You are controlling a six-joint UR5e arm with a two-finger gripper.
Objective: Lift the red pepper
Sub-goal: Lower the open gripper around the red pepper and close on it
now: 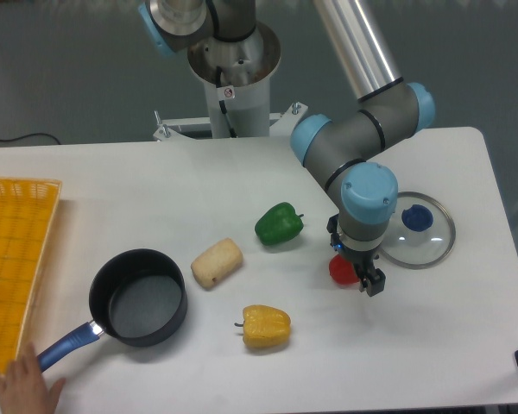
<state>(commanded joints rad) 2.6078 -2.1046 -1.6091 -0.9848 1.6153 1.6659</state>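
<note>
The red pepper (339, 271) lies on the white table right of centre, partly covered by my gripper (355, 266), which hangs directly over it. Only the pepper's left side shows as a small glossy red patch. The gripper is open, and one dark fingertip (372, 284) sticks out at the pepper's lower right. The other finger sits at the pepper's upper left, so the fingers straddle it. I cannot tell whether the pads touch the pepper.
A green pepper (279, 223) lies to the left and a yellow pepper (266, 327) below left. A glass lid with a blue knob (417, 219) sits just right of the gripper. Further left are a pale potato (217, 262), a black saucepan (138, 297), a yellow basket (13, 259) and a person's hand (24, 387).
</note>
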